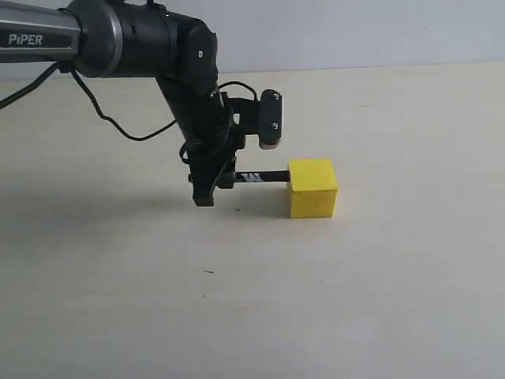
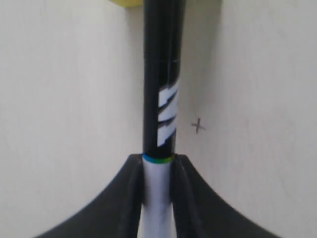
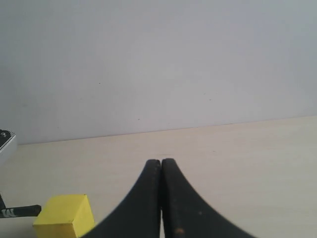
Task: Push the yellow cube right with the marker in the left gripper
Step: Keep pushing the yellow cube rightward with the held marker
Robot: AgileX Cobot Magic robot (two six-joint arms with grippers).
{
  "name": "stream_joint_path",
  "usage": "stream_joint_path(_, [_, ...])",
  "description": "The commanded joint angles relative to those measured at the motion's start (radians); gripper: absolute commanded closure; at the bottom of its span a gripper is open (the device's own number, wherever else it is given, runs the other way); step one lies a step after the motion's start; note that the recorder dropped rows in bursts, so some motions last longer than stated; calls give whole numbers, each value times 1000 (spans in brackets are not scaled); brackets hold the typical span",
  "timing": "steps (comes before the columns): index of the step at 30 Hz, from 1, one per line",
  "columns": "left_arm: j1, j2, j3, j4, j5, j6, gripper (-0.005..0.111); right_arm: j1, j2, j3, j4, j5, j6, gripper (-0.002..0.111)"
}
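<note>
The yellow cube (image 1: 312, 188) sits on the pale table, right of the black arm. My left gripper (image 1: 211, 185) is shut on the marker (image 1: 259, 177), which lies level and points right, its black tip touching the cube's left face. In the left wrist view the marker (image 2: 162, 109) runs from the jaws to the cube (image 2: 126, 3), only a yellow sliver of which shows; the white barrel is clamped at my left gripper (image 2: 157, 166). The right wrist view has the cube (image 3: 65, 215) and marker tip (image 3: 20, 211) low down, far from my right gripper (image 3: 161, 164), which is shut on nothing.
The grey-faced camera module (image 1: 270, 118) hangs above the marker. A small pencilled cross (image 2: 198, 126) marks the table (image 1: 379, 268) beside the marker. A plain pale wall (image 3: 158, 59) stands behind the table.
</note>
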Motion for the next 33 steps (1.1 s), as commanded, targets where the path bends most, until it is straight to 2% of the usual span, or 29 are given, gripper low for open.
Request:
stream_joint_path(1, [5, -6, -11, 3, 16, -51, 107, -5, -7, 4, -8, -6, -1, 108])
stream_joint_path(6, [36, -6, -16, 110, 120, -89, 107, -5, -7, 4, -8, -6, -1, 108])
stream_joint_path(11, [36, 92, -213, 94, 322, -91, 107, -5, -7, 4, -8, -6, -1, 108])
stream_joint_path(27, [36, 150, -234, 83, 287, -83, 107, -5, -7, 4, -8, -6, -1, 108])
stream_joint_path(33, [29, 155, -243, 33, 260, -47, 107, -5, -7, 4, -8, -6, -1, 108])
